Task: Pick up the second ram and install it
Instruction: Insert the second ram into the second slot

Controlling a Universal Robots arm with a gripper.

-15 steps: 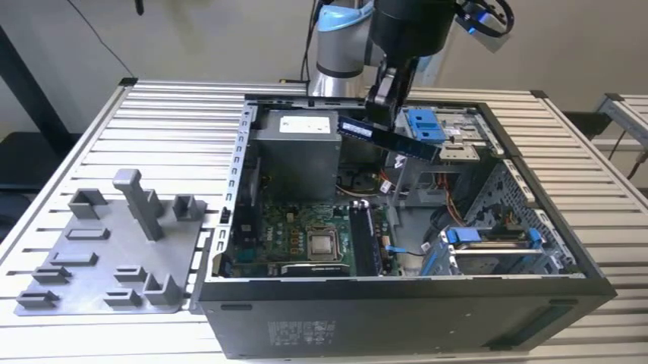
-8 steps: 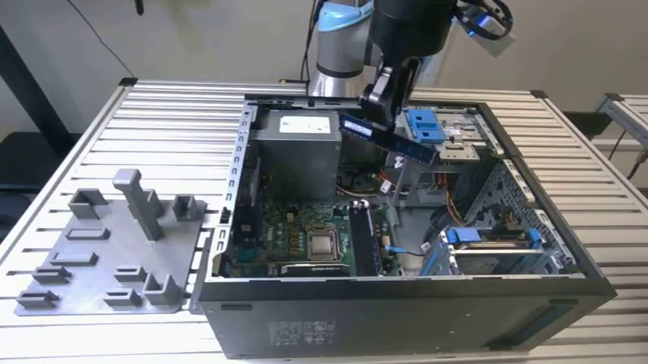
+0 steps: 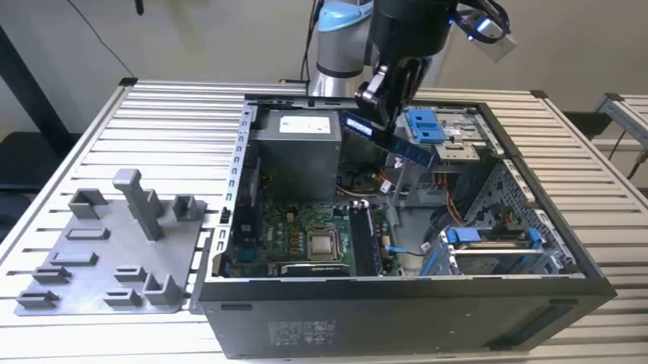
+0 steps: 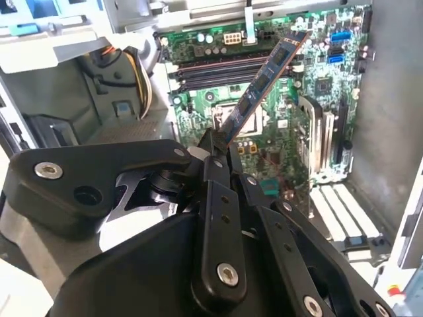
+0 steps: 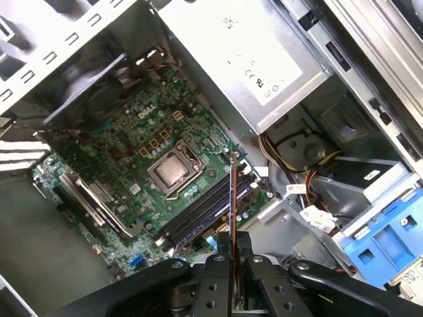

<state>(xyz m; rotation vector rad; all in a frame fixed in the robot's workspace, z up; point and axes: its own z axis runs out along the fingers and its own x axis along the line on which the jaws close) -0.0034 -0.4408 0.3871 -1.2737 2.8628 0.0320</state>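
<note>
One end of the second ram [image 4: 264, 82] between both fingers [image 4: 213, 173]

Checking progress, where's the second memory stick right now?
In the exterior view, the gripper holds the memory stick tilted above the computer case, near its blue bracket.

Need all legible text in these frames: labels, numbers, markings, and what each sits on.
Nothing can be quoted; all print is too small or blurred.
Print on the PSU label: small marks, unreadable.
Print on the case sticker: blurred.
Label on the ram, held in the hand: too small.
Print on the motherboard: too small.
</note>
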